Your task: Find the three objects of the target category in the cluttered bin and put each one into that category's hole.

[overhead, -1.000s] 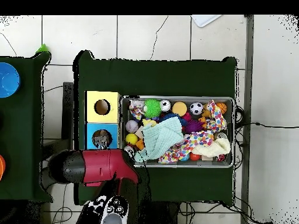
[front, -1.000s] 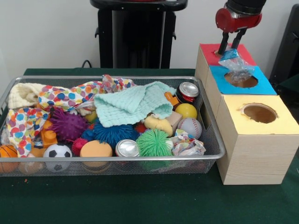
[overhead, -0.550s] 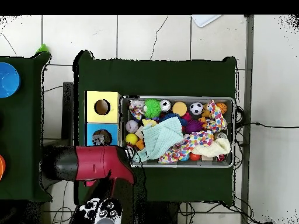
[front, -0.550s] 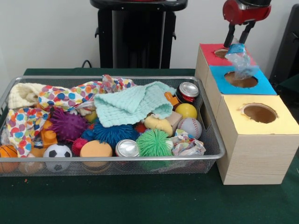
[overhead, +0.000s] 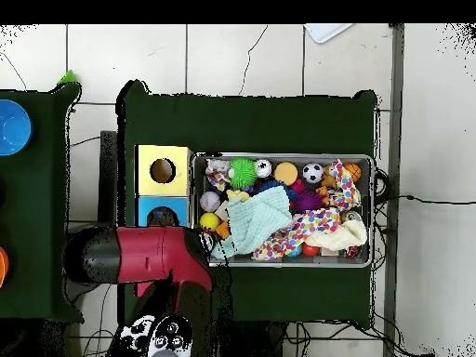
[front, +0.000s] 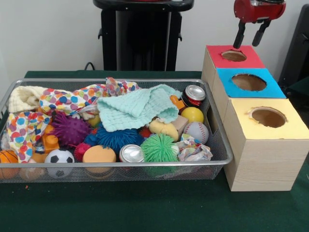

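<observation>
My gripper (front: 248,42) hangs open and empty above the red box (front: 219,60), near its hole (front: 233,55). Beside it the blue box (front: 270,89) shows an open hole (front: 248,82) with nothing visible inside. The wire bin (front: 219,140) holds clutter: a crumpled wrapper (front: 193,151), two cans (front: 131,153) (front: 194,94), spiky balls, a baseball (front: 196,131) and cloths. In the overhead view the red arm (overhead: 158,256) covers the gripper and the red box; the blue box's hole (overhead: 163,216) shows just beyond it.
A yellow box (front: 285,130) with its own hole (front: 268,117) stands nearest the front. A mint cloth (front: 135,108) and a dotted cloth (front: 67,99) drape over toys in the bin. Green table cover (front: 145,208) lies in front.
The gripper rose a little, still above the red box. The crinkled plastic bag that hung from it over the blue hole is gone from view, and the fingers stand apart.
</observation>
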{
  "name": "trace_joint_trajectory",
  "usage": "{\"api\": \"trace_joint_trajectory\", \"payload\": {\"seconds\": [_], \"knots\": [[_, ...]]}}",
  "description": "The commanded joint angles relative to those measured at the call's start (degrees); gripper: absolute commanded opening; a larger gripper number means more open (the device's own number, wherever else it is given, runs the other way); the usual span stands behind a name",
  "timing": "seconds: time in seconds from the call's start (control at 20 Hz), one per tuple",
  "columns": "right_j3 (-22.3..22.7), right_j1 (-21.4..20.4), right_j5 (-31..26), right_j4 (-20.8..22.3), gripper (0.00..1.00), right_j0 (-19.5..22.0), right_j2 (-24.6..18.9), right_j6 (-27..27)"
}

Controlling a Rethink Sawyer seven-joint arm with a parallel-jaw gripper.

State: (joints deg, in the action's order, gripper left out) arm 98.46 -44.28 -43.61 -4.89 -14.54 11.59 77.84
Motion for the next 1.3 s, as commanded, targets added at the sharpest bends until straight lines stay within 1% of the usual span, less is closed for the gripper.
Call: {"api": "trace_joint_trajectory", "payload": {"seconds": [0.05, 0.2, 0.35, 0.5, 0.65, 0.85, 1.0, 1.1, 1.2, 1.3], "knots": [[-1.77, 0.85, -3.93, -1.65, 1.0, 0.81, -0.82, 15.09], [-1.7, 0.65, -3.86, -1.48, 1.0, 1.12, -0.99, 14.42], [-1.75, -0.49, -4.87, -1.61, 1.0, 2.44, -1.48, 12.52], [-2.82, -2.11, -6.54, -0.79, 1.0, 4.77, -2.03, 8.54], [-5.35, -2.41, -8.51, 0.09, 1.0, 7.0, -2.3, 6.18], [-6.68, -3.46, -10.06, 0.81, 1.0, 10.19, -3.38, 3.13], [-7.44, -3.91, -10.08, 1.2, 1.0, 12.5, -4.1, 1.74], [-7.82, -3.98, -9.01, 1.61, 1.0, 14.07, -4.38, 0.95], [-7.68, -4.11, -7.69, 2.49, 1.0, 15.85, -5.08, -0.92], [-7.02, -4.17, -6.41, 2.81, 1.0, 17.76, -5.75, -2.13]]}}
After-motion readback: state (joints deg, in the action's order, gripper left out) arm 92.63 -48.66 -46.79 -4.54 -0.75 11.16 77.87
